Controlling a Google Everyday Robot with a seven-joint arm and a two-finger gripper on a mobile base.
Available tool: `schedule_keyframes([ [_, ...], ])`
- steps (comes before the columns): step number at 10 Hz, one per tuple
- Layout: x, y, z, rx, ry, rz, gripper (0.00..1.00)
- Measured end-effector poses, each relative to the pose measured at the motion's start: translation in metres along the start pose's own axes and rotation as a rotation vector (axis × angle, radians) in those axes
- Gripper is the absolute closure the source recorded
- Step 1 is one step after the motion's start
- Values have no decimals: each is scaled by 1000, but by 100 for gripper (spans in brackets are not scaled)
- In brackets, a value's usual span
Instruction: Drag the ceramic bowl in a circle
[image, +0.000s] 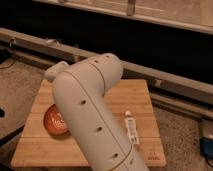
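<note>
The ceramic bowl (53, 120), orange-red with a pale swirl inside, sits on the left part of the wooden board (120, 97). Its right half is hidden behind my big white arm (90, 115). The arm's wrist end (56, 73) shows above the bowl, near the board's far left edge. My gripper reaches down from there toward the bowl's far side and is hidden behind the arm.
A flat white tube (131, 128) lies on the right part of the board. A long grey rail (165, 75) runs behind the board. Speckled floor surrounds the board. A dark object (207, 145) sits at the right edge.
</note>
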Motion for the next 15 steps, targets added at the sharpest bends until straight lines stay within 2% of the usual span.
schedule_keyframes([
  [3,0,10,-3,-5,-15,-31,98],
  [4,5,15,-5,-6,-21,-46,90],
  [6,14,21,-7,-33,-39,-58,71],
  [9,28,24,-11,-115,-93,-77,41],
  [11,31,27,-18,-149,-136,-99,23],
  [13,35,25,-23,-168,-164,-104,20],
  [15,32,28,-24,-169,-169,-108,20],
])
